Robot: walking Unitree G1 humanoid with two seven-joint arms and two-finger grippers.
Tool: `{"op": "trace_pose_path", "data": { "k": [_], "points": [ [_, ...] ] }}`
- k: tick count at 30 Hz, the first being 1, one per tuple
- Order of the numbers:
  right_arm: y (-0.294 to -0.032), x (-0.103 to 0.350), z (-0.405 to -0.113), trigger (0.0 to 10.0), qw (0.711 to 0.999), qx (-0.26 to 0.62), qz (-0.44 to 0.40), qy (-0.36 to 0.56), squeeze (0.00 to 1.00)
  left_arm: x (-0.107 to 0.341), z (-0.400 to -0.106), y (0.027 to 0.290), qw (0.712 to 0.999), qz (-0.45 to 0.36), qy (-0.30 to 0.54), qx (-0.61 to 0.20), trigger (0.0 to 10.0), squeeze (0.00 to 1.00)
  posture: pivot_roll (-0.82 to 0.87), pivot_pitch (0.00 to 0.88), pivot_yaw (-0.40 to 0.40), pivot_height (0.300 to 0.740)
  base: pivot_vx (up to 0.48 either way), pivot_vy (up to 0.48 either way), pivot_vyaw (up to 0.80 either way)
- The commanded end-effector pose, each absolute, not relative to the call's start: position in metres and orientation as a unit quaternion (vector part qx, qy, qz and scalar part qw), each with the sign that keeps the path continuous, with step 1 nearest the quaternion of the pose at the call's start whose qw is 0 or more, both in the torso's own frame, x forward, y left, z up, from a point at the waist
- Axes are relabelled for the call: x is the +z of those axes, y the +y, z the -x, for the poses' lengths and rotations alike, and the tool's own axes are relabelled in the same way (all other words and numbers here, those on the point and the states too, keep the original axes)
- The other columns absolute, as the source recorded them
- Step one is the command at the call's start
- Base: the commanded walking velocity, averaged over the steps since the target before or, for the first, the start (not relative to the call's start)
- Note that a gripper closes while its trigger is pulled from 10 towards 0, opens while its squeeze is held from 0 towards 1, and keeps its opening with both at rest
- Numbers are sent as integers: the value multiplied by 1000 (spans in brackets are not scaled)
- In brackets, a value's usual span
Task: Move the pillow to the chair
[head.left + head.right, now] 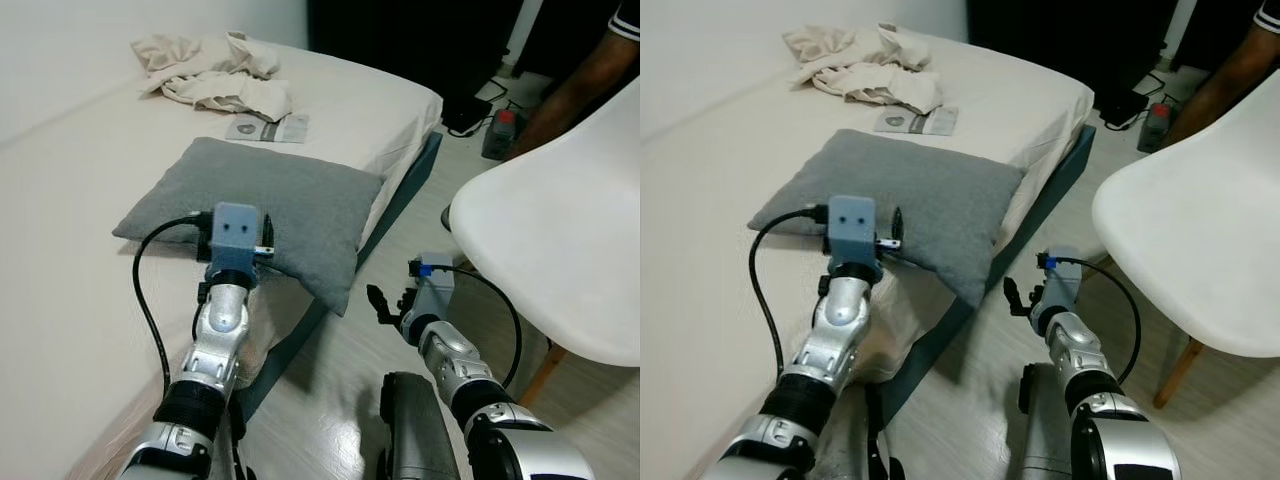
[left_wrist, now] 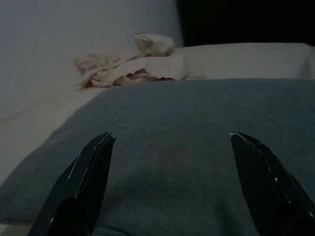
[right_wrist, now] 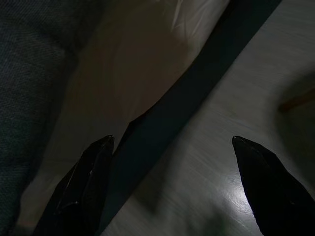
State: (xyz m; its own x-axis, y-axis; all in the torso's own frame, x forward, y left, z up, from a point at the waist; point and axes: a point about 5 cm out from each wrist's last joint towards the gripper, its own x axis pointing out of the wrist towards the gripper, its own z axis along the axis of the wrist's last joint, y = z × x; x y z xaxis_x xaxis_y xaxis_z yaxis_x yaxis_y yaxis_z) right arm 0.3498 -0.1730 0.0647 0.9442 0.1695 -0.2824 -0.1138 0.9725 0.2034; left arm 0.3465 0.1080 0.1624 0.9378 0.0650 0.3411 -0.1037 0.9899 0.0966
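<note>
Two fingers sets wide | pillow (image 1: 270, 205) on bed (image 1: 70, 190) | chair (image 1: 560, 250) on floor (image 1: 350, 370)

Pretty plain room: a low bed (image 1: 80, 330) with a cream sheet on a dark blue base, pale wood-look floor (image 1: 340, 400) with some glare, white wall (image 1: 60, 40) behind, dark doorway (image 1: 400, 40).
</note>
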Motion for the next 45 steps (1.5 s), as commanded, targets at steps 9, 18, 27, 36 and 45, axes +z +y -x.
{"op": "trace_pose_path", "data": {
  "k": [9,18,27,36,45],
  "points": [
    [-180,56,-343,10000,981,72,-77,165,0,100,-341,96,982,21,22,-188,10000,0,-18,266,71,565,0,0,0],
    [-241,72,-337,10000,987,7,-120,105,0,104,-345,122,987,11,1,-161,10000,0,-33,262,78,565,0,0,0],
    [-184,72,-341,10000,945,190,-244,105,0,107,-347,118,985,28,-4,-171,10000,0,-28,257,76,565,0,0,0],
    [-140,67,-337,10000,871,300,-361,148,0,108,-346,121,987,28,-13,-159,10000,0,-6,254,73,565,0,0,0],
    [-120,72,-343,10000,869,306,-356,156,0,110,-345,125,989,28,-21,-141,10000,0,19,266,61,565,0,0,0]
  ]
}}
